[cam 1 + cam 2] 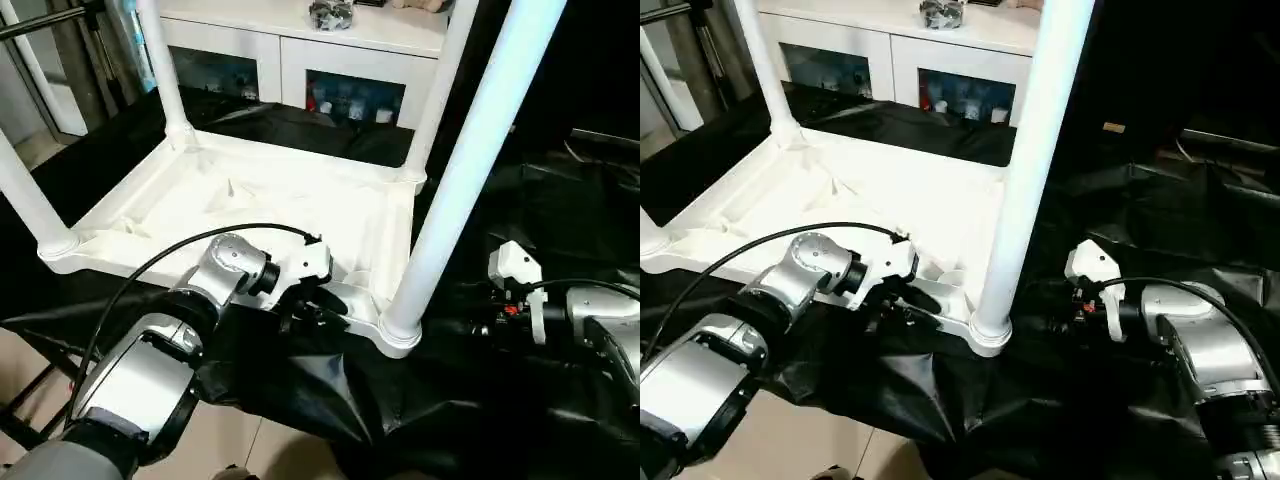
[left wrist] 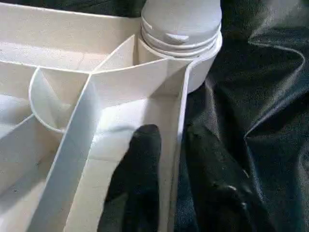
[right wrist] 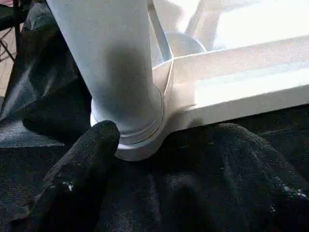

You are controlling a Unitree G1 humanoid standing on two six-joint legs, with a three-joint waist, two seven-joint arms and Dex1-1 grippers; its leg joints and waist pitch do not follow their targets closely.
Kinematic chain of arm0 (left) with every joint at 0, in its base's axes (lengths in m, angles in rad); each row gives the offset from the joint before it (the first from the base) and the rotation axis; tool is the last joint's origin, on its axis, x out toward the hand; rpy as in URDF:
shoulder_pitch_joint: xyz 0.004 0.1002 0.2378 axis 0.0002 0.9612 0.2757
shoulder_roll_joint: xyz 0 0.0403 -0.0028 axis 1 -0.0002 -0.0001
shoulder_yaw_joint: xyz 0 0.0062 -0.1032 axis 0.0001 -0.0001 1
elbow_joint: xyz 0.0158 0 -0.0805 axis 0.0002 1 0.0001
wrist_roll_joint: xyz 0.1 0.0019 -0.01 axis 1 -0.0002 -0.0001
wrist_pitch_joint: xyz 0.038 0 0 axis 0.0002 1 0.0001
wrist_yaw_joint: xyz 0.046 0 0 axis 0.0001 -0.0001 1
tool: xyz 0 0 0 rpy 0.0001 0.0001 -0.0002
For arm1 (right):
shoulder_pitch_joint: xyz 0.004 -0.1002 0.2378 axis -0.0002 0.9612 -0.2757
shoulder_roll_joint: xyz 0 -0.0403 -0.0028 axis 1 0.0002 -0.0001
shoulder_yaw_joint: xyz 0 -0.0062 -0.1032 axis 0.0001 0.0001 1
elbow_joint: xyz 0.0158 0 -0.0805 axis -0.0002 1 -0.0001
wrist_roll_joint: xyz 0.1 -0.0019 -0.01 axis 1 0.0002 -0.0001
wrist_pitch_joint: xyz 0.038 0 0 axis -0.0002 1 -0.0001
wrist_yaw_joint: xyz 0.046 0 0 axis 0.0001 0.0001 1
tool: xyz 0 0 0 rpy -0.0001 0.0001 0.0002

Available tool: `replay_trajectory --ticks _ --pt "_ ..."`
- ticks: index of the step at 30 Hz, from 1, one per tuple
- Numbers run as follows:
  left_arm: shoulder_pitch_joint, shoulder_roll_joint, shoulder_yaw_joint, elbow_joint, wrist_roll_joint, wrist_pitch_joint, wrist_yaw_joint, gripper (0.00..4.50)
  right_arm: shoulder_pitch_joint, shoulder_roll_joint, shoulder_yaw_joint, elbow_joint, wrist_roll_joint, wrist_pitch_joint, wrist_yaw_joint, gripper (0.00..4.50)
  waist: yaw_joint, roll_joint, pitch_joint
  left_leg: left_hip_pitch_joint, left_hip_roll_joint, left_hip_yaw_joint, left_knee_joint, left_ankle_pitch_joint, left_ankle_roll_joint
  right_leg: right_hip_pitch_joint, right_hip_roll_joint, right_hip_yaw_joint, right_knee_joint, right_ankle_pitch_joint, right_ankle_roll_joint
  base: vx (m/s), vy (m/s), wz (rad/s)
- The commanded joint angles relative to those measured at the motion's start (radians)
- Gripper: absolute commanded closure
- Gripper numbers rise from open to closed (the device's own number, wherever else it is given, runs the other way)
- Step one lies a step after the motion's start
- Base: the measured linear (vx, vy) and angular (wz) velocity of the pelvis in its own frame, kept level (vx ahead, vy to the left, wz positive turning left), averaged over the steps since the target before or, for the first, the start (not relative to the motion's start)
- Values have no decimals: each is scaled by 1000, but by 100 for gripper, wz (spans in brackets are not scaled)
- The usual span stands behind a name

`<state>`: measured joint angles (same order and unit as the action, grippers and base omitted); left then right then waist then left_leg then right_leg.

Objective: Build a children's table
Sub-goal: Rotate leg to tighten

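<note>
A: Left eye view first. What stood where?

B: The tabletop (image 1: 240, 195) lay upside down on black sheeting (image 1: 520, 250), ribs up, with four legs (image 1: 470, 170) standing in its corner sockets. The left gripper (image 1: 312, 303) sat at the near rim beside the nearest leg. Behind stood a white cabinet (image 1: 290, 45), small items on the shelf behind its glass doors, too small to name.

A: Right eye view?

B: Same scene. The right gripper (image 1: 1065, 318) hung low over the sheeting, just beside that leg's socket (image 1: 985, 330), touching nothing I could see.

A: Left wrist view, the jaws?

B: One finger (image 2: 140, 169) was inside the rim wall, the other outside, straddling the rim. Whether they pinched it, I couldn't tell.

A: Right wrist view?

B: Fingers (image 3: 82, 169) apart, empty, the leg's base between and beyond them.

A: Which step, then?

B: I'd judge assembly nearly done, the last leg being seated. Next probably calls for a firm hold on the rim while the right presses or checks the leg, then turning the table upright.
</note>
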<state>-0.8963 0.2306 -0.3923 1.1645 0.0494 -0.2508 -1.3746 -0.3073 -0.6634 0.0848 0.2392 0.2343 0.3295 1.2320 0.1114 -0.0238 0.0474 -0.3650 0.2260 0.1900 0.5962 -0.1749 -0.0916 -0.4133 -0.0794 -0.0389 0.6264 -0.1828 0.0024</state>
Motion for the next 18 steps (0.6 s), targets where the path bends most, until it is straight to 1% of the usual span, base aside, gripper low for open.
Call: replay_trajectory --ticks 1,4,5,7,10,12,14,15,16,17,18 --pt "4 14 -33 20 47 -1 -21 376 -3 -13 0 -23 11 20 5 61 5 -8 -62 8 1 0 -63 -237 48 61 -44 25 -84 -182 -236 0 0 0" --pt "7 17 -38 18 62 -17 -14 388 -2 -13 1 -26 10 18 -3 42 6 -8 -62 8 1 -1 -64 -240 44 61 -46 25 -84 -187 -233 0 0 0" --pt "7 17 -38 17 63 -19 -12 418 -2 -13 1 -26 9 17 -4 21 5 -8 -62 8 1 -1 -63 -240 43 61 -46 25 -84 -187 -233 0 0 0" --pt "12 22 -32 12 68 -12 -5 426 2 -11 5 -25 -10 -13 -18 18 6 -8 -62 8 1 -1 -64 -240 43 60 -46 25 -84 -193 -233 0 0 0" --pt "20 31 -29 7 75 -11 1 446 6 -10 8 -33 -11 -13 -18 18 3 -8 -61 8 2 -2 -66 -246 40 60 -46 24 -85 -198 -230 0 0 0" --pt "28 35 -8 1 68 14 36 446 11 2 8 -48 -3 -14 -20 18 1 -8 -62 7 1 -2 -65 -242 43 60 -46 25 -83 -183 -233 0 0 0" --pt "43 26 47 -18 25 95 94 446 11 45 17 -54 -10 -40 -58 18 -4 -7 -61 6 2 -1 -66 -242 42 60 -46 25 -80 -174 -238 0 0 0" --pt "48 23 57 -28 15 112 103 446 10 59 24 -51 -17 -52 -71 18 -8 -3 -59 6 1 -2 -68 -263 38 57 -48 23 -86 -215 -232 0 0 0" --pt "55 22 61 -39 11 126 111 446 10 70 34 -46 -30 -73 -83 18 -16 -7 -58 4 0 -5 -70 -273 32 57 -48 22 -89 -254 -221 0 0 0" --pt "70 21 67 -66 8 148 125 446 6 93 46 -31 -45 -101 -105 18 -20 -11 -58 3 -2 -6 -71 -278 30 58 -48 21 -93 -291 -205 0 0 0" --pt "72 21 68 -69 8 150 126 446 6 96 47 -30 -46 -103 -108 18 -22 -10 -57 1 -2 -7 -71 -276 29 58 -49 22 -93 -301 -200 0 0 0"
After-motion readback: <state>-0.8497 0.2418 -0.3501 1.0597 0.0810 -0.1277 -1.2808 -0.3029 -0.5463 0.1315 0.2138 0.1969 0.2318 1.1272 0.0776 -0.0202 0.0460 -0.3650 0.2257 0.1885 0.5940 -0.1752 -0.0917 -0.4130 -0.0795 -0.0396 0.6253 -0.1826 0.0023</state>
